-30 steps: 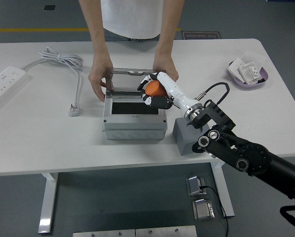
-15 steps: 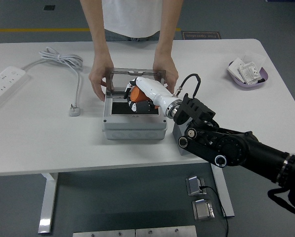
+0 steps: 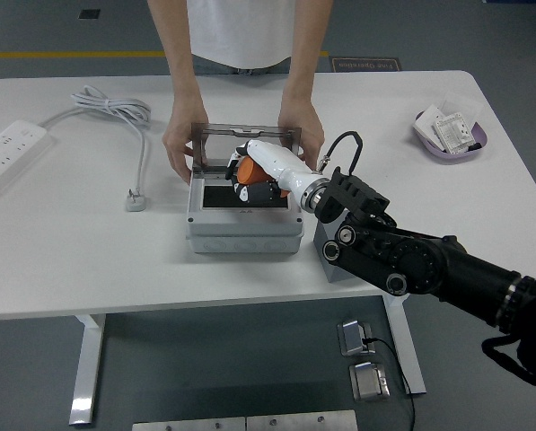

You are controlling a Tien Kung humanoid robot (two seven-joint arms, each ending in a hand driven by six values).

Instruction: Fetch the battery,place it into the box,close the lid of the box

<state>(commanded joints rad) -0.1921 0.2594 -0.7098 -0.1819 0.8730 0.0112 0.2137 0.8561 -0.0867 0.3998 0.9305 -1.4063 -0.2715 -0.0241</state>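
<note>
A person's hands [image 3: 180, 144] are steadying the grey plastic box [image 3: 243, 215] with its clear lid [image 3: 242, 135] raised. The right hand [image 3: 254, 176], fingers [image 3: 243, 191] curled around the orange cylindrical battery [image 3: 252, 171], is hovering over the opening; releasing off-centre could catch the rim.

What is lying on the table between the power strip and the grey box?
In the head view, a white cable with its plug lies between power strip and box.
</note>
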